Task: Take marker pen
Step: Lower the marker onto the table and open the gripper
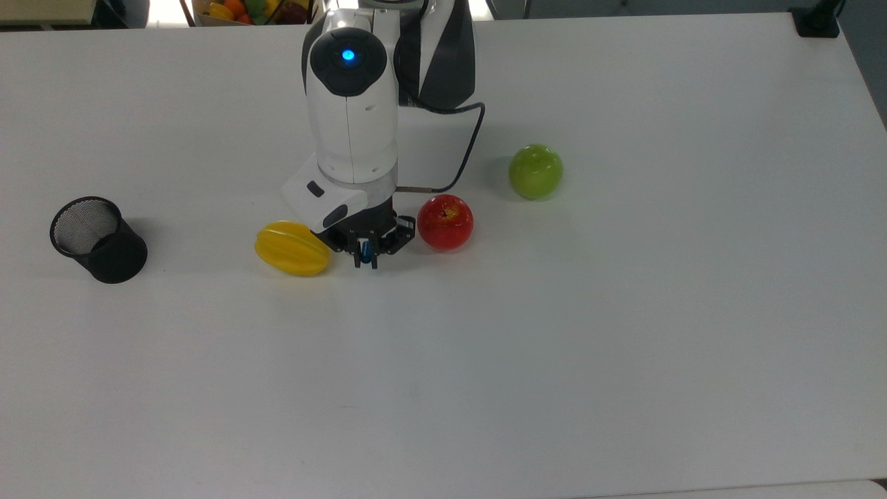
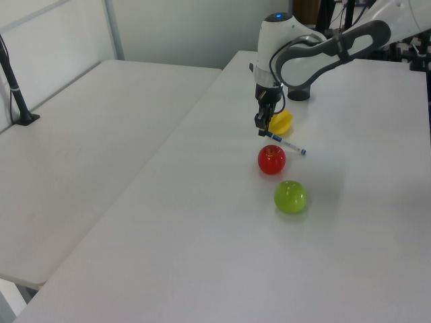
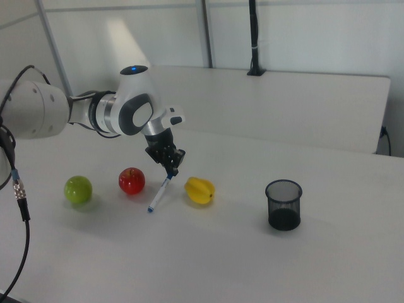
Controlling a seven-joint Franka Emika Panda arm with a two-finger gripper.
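In the top view, your gripper [image 1: 366, 258] points down over the white table [image 1: 624, 312], its fingers closed on the blue-capped end of the marker pen [image 1: 366, 248], of which you see just a speck of blue between them. A yellow star fruit [image 1: 291, 248] lies just beside the gripper on the top view's left, a red apple [image 1: 445, 222] just beside it on the top view's right, and a green apple [image 1: 536, 170] farther that way. A black mesh cup [image 1: 97, 239] stands well apart on the top view's left. A blue light [image 1: 348, 55] glows on the arm above the wrist. A bin of fruit [image 1: 249, 10] sits past the table's far edge.

In the left view, you have the gripper [image 2: 263, 129] clamped on the marker pen [image 2: 286, 143], which slants away from the fingers toward the left view's right, clear of the table, white barrel with a small blue label; no writing on it can be read. The star fruit [image 2: 281, 122] lies just behind the gripper, the red apple [image 2: 271, 159] near below it, the green apple [image 2: 290, 196] nearer the camera. A second white table [image 2: 81, 155] adjoins on the left view's left, before a pale wall.

In the right view, your gripper [image 3: 171, 167] holds the marker pen [image 3: 159, 193] by its upper end, tilted, its blue tip low near the tabletop. The red apple [image 3: 132, 180] lies on the right view's left of it, the star fruit [image 3: 199, 190] on the right, the mesh cup [image 3: 283, 204] well beyond. Panelled walls stand behind.
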